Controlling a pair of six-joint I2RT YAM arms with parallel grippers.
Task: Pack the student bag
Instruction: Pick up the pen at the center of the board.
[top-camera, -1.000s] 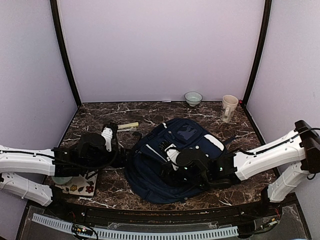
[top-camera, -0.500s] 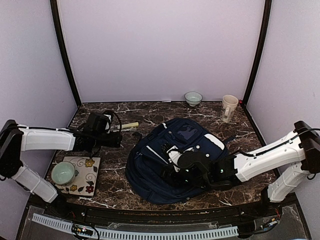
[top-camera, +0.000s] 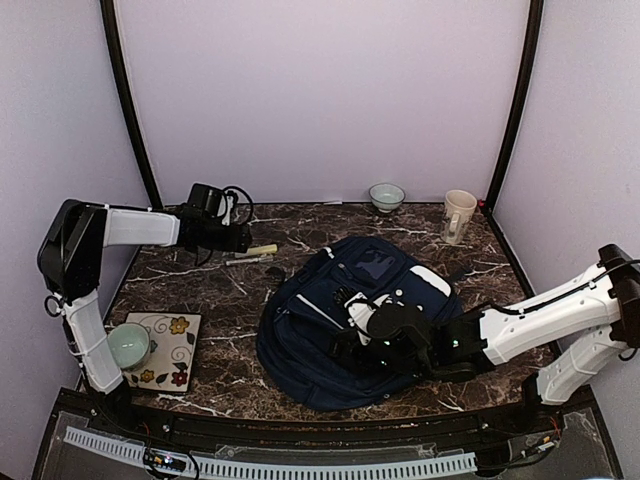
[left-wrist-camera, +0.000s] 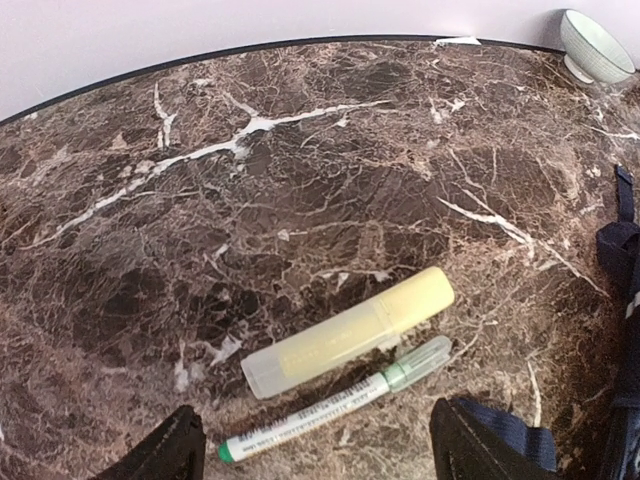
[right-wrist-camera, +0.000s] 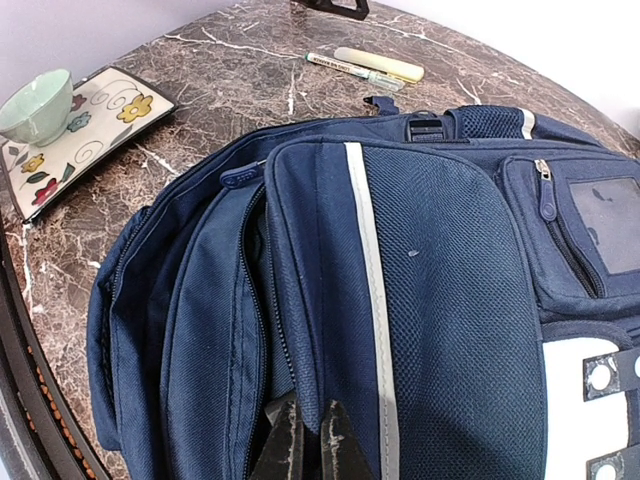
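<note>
Dark brown marble surface (top-camera: 300, 225), white-veined.
- Pale yellow highlighter (left-wrist-camera: 348, 331), lying flat at back left.
- White pen with green cap (left-wrist-camera: 335, 400), just beside the highlighter, roughly parallel.
- Small pale bowl (top-camera: 386, 196), against the back wall.
- Cream mug (top-camera: 458, 215), back right corner.
- Floral tile (top-camera: 170, 350), front left, carrying a mint-green bowl (top-camera: 127, 345).

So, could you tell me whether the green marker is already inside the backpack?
No, the green marker lies on the table beside the yellow highlighter, outside the backpack.
</note>
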